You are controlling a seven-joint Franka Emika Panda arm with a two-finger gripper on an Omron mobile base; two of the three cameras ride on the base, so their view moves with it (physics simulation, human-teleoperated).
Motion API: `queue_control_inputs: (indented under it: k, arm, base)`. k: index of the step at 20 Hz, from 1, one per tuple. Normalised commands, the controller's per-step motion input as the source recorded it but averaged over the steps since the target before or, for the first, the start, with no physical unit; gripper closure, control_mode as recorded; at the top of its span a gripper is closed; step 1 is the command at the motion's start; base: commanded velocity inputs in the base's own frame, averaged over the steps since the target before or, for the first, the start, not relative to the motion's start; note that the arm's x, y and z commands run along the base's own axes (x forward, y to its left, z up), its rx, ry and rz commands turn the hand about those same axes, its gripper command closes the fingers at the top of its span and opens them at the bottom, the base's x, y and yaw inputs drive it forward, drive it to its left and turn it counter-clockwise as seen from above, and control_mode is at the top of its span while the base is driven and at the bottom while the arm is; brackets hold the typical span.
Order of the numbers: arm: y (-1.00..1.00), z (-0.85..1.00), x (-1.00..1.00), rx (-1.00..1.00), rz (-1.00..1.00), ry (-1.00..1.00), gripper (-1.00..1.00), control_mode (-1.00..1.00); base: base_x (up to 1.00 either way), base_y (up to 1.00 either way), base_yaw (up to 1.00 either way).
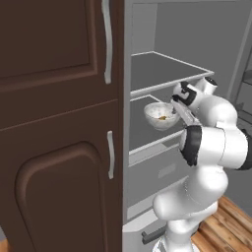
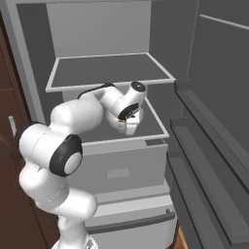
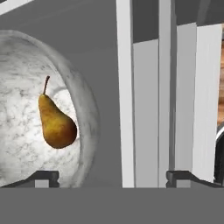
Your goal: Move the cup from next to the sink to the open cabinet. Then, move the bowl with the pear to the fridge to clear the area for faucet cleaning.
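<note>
Gripper [image 3: 113,177] stands wide open, holding nothing, with the bowl [image 1: 161,115] resting on the fridge [image 2: 112,68] middle shelf, its rim just by one fingertip; the pear [image 3: 55,123] lies inside.

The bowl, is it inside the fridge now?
Yes. The bowl sits upright on a shelf inside the open fridge, the pear inside it.

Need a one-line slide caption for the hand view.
Open fingers straddle the rim of the marbled bowl holding a pear on a grey fridge shelf.
</note>
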Motion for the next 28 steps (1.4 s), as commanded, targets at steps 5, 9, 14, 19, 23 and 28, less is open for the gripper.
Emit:
queue_control_inputs:
  k: [5, 9, 14, 19, 23, 28]
  arm:
    - [0.00, 0.69, -0.89, 0.00, -0.01, -0.28, -1.00, -1.00]
    - [0.00, 0.24, -1.00, 0.00, 0.00, -0.38, -1.00, -1.00]
    - [-0.03, 0.00, -1.00, 0.00, 0.00, -0.35, -1.00, -1.00]
    - [0.00, 0.31, -1.00, -0.04, 0.01, -0.49, -1.00, -1.00]
    - [0.20, 0.49, -0.84, -0.06, 0.08, -0.32, -1.00, -1.00]
    - [0.08, 0.10, -0.13, -0.02, 0.03, -0.03, -1.00, 1.00]
  base:
    - [0.00, 0.00, 0.00]
    - [0.00, 0.00, 0.00]
    - [0.00, 0.00, 0.00]
    - [0.00, 0.00, 0.00]
    - [0.00, 0.00, 0.00]
    - [-0.64, 0.27, 0.11]
